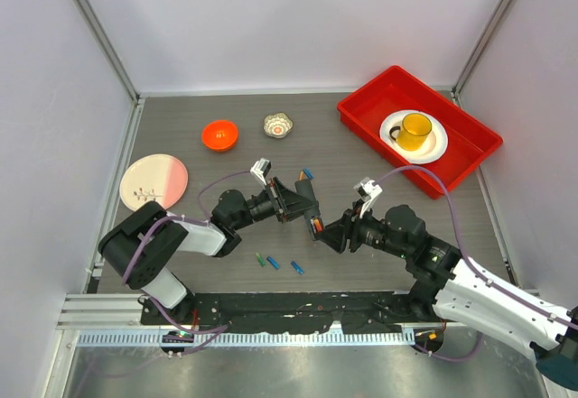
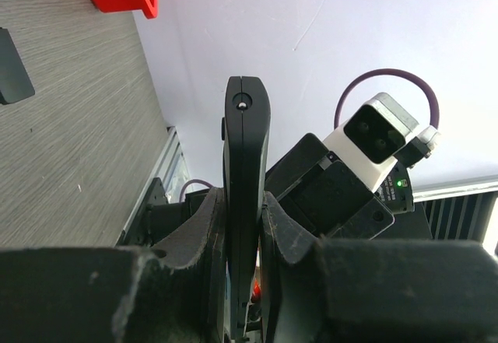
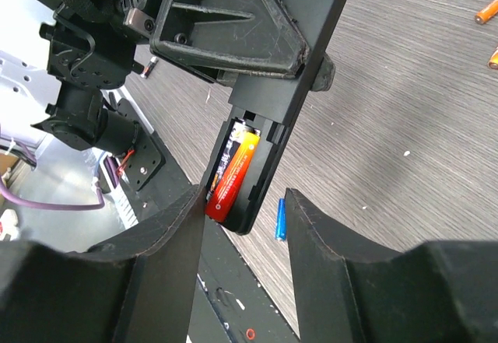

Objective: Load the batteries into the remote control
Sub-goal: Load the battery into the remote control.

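Note:
My left gripper (image 1: 287, 201) is shut on the black remote control (image 1: 302, 202) and holds it above the table. In the left wrist view the remote (image 2: 246, 172) stands edge-on between the fingers (image 2: 198, 234). My right gripper (image 3: 241, 211) is open around the remote's lower end (image 3: 268, 137). An orange-red battery (image 3: 232, 170) lies in the open compartment, its end against a finger of my right gripper. It also shows from above (image 1: 316, 226). Loose batteries lie on the table: green (image 1: 261, 259), blue (image 1: 274, 263), blue (image 1: 296, 268).
A red tray (image 1: 361, 109) at the back right holds a white plate (image 1: 438, 145) and a yellow cup (image 1: 415, 130). An orange bowl (image 1: 219, 134), a small patterned bowl (image 1: 278, 125) and a pink plate (image 1: 153, 181) stand at the back left. More batteries (image 1: 307, 173) lie behind the remote.

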{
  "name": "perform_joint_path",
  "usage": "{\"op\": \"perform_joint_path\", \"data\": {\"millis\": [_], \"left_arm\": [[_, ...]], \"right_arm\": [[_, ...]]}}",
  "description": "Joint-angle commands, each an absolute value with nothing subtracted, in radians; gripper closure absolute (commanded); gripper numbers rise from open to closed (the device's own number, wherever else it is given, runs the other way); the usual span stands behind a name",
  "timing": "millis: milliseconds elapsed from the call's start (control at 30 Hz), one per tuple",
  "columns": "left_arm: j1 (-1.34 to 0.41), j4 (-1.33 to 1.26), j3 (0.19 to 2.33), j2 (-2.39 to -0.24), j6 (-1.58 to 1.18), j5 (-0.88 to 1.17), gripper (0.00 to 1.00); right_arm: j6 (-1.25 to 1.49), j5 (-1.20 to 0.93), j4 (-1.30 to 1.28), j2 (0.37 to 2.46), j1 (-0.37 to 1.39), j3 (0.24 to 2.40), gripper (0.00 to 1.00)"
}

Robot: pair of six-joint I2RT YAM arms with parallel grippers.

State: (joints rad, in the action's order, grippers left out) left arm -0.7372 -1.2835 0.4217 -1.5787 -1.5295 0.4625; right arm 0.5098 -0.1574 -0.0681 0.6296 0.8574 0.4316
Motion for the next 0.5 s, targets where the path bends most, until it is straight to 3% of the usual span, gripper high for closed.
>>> {"op": "perform_joint_path", "data": {"millis": [0,467], "left_arm": [[-0.749,-1.546,0.42,-1.532,-1.531,0.512,1.0],[-0.75,-1.546,0.41,-1.522,-1.522,0.502,1.0]], "right_arm": [[0.528,-0.133,-0.006,0.663,0.825,0.42,0.51],[0.595,-0.235,0.103,0.709,0.741,0.399,0.67]]}}
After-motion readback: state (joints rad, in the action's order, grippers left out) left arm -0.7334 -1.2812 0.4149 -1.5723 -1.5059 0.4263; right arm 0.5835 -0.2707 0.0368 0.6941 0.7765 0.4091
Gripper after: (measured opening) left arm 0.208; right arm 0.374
